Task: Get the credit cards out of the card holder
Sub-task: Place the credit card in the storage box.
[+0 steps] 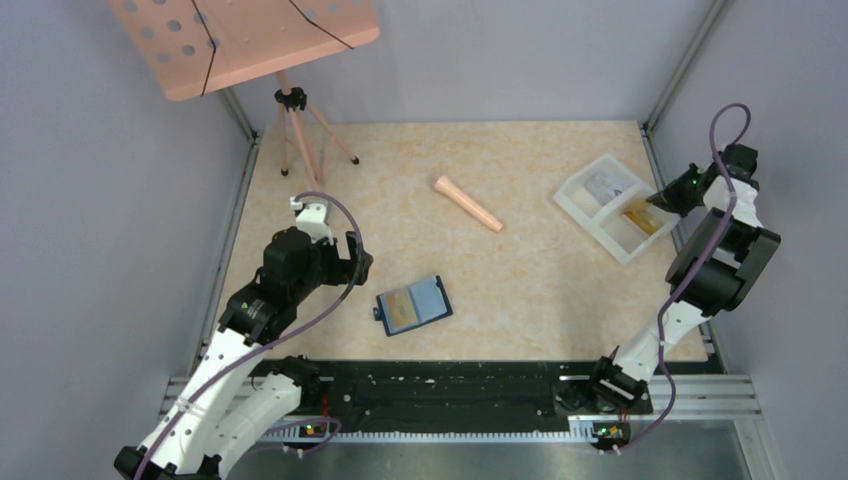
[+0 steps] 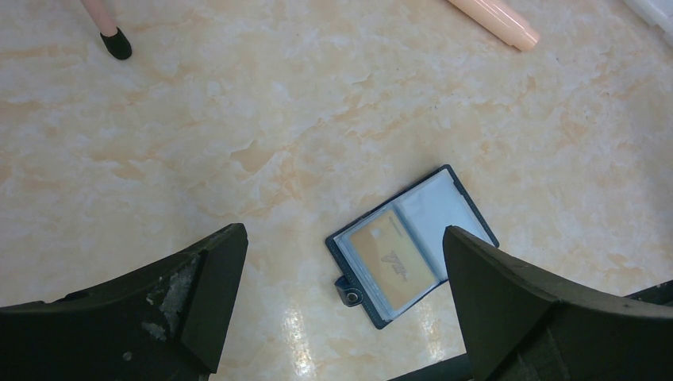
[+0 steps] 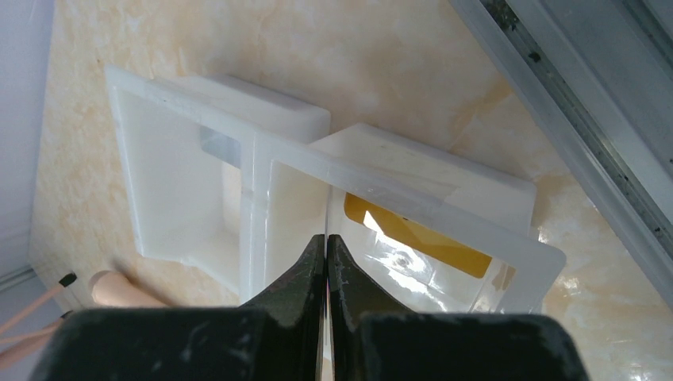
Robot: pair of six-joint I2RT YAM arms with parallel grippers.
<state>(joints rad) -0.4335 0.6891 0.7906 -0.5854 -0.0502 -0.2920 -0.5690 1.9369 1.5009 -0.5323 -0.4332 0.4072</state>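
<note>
left gripper [image 2: 341,235] wide above open card holder [image 2: 438,208], gold card [image 2: 393,259] inside; right gripper [image 3: 327,243] closed over white tray [image 3: 292,149].

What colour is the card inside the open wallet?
The thin rectangular card in the dark navy folding wallet is golden-orange, clearest in the left wrist view.

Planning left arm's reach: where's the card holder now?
Top view: the card holder lies open on the table near the front edge, just right of the left gripper, far from the white tray.
</note>
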